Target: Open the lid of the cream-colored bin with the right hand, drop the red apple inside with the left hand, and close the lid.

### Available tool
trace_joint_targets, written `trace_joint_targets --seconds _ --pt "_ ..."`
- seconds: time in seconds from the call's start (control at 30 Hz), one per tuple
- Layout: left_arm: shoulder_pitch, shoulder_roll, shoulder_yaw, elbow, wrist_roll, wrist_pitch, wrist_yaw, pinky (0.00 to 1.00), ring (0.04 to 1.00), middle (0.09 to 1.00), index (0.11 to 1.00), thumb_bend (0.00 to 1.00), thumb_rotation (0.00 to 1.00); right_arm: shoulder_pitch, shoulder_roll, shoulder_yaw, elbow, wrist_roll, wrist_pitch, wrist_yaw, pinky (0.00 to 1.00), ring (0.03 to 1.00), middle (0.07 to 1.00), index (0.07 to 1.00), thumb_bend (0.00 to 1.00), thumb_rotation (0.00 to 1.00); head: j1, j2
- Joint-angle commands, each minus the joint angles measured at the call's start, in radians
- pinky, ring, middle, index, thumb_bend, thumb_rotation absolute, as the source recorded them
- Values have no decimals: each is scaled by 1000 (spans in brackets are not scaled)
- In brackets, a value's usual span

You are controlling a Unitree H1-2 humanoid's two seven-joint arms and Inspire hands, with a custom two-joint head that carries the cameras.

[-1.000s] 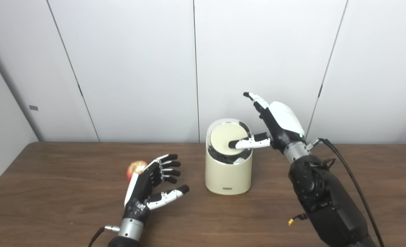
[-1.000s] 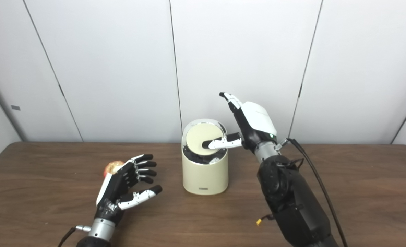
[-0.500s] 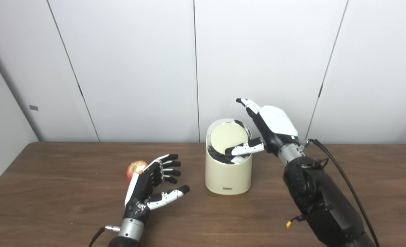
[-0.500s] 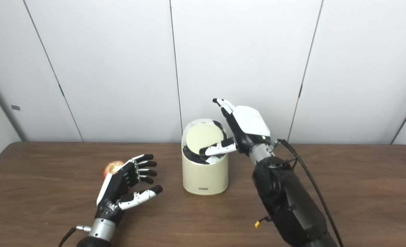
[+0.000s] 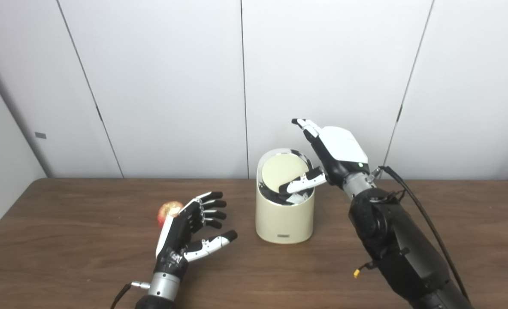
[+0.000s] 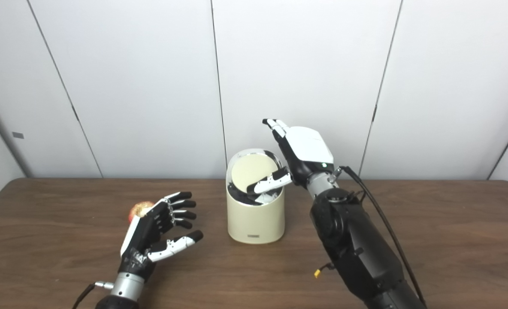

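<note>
The cream-colored bin (image 5: pixel 285 216) stands in the middle of the brown table. Its round cream lid (image 5: pixel 282 174) is shut, its face turned toward me, with a shiny dark rim below it. My right hand (image 5: pixel 329 154) is open above the bin's right rim; its thumb lies across the lid's lower edge, the other fingers point up. The red apple (image 5: pixel 169 211) lies on the table, partly hidden behind my left hand (image 5: pixel 192 229). That hand is open, fingers spread, just right of the apple and not holding it.
The brown table (image 5: pixel 65 257) runs across the view with its back edge at a white panelled wall (image 5: pixel 172 86). My right forearm (image 5: pixel 395 244) reaches over the table to the right of the bin, with a black cable along it.
My right hand has moved left and closer over the bin, its thumb sliding down the lid. The lid's tilt has not changed. The left hand and apple have not moved.
</note>
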Motion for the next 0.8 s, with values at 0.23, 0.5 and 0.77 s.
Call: trace_joint_targets --seconds 0.23,0.5,0.77 --pt "-21 6 1 -50 2 -12 0 567 646 719 774 764 110 -58 31 -30 2 18 168 106 643 850 936 917 893 354 0 10" --pt "-22 10 5 -50 -2 -9 1 555 637 717 778 764 110 -45 22 -20 -14 32 161 121 687 875 950 922 882 308 -3 14" --pt "-26 10 4 -41 5 -17 2 556 634 714 772 756 96 -40 17 -23 -29 40 134 94 730 887 953 925 897 327 -3 13"
